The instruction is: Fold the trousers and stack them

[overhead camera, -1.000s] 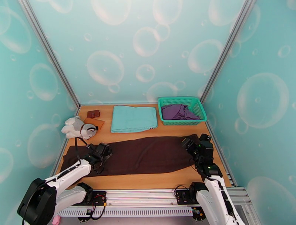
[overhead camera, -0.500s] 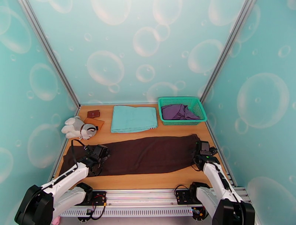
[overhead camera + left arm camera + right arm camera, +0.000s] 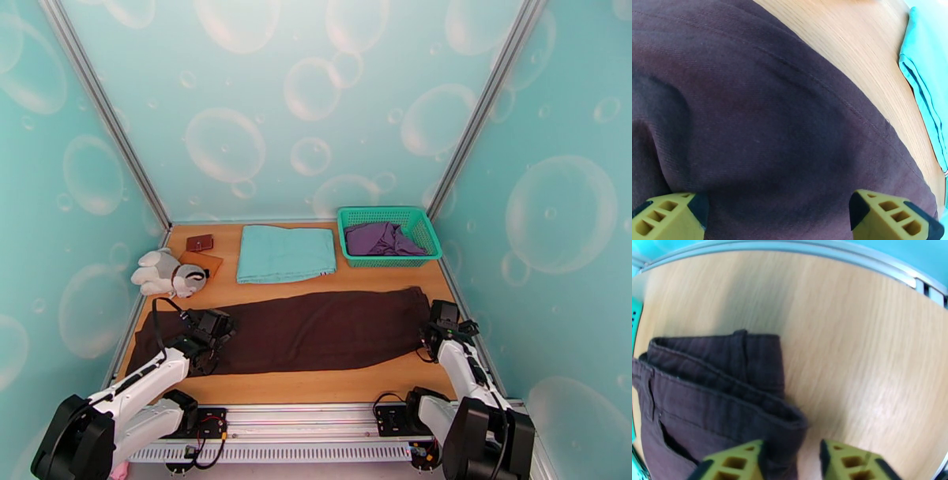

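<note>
Dark brown trousers lie flat, waistband rightward. Over the cloth, left gripper is spread wide. The right gripper is part-open astride the waistband corner.

High overview, wrist close-ups on trousers

Straddles the waistband corner of the trousers with the right gripper, fingers parted; meets cloth on the left, stands just clear of the trousers on the right, above bare wooden table.
</note>
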`<state>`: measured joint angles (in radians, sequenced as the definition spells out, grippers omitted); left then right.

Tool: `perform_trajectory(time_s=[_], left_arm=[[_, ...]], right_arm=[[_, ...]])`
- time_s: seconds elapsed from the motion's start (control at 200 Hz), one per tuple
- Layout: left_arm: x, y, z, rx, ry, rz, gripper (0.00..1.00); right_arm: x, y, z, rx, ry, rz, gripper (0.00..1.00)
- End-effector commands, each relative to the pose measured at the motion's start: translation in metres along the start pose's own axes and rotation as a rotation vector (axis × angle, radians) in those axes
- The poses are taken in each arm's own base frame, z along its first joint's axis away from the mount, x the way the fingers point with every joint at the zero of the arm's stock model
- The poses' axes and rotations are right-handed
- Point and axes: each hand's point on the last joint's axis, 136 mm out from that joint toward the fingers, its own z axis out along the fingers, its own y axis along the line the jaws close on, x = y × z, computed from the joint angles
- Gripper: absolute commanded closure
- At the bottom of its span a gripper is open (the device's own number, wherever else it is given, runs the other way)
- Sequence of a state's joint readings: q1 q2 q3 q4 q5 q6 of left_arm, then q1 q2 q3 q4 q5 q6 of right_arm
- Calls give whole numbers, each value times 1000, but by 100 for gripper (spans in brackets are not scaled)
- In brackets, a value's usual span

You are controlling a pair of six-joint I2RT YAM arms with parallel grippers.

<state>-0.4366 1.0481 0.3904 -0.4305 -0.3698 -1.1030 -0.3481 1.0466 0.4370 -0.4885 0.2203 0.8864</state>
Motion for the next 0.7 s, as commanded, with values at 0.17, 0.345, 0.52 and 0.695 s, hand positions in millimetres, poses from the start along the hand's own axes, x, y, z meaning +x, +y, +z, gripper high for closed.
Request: perform_trajectory(time_s=[0.17, 0.345, 0.52, 0.695], left_arm=[[10, 9, 2, -12, 40, -8, 1], [9, 12, 2, -22, 33, -5, 1], [8, 13, 2, -30, 28, -7, 1], [7, 15, 1, -40, 21, -5, 1]], right_arm=[[-19, 23, -3, -77, -40, -15, 100], [-35, 26, -15, -77, -98, -29, 100], [-56, 24, -19, -63, -136, -18, 100], [-72, 19, -19, -39, -175, -7, 100]])
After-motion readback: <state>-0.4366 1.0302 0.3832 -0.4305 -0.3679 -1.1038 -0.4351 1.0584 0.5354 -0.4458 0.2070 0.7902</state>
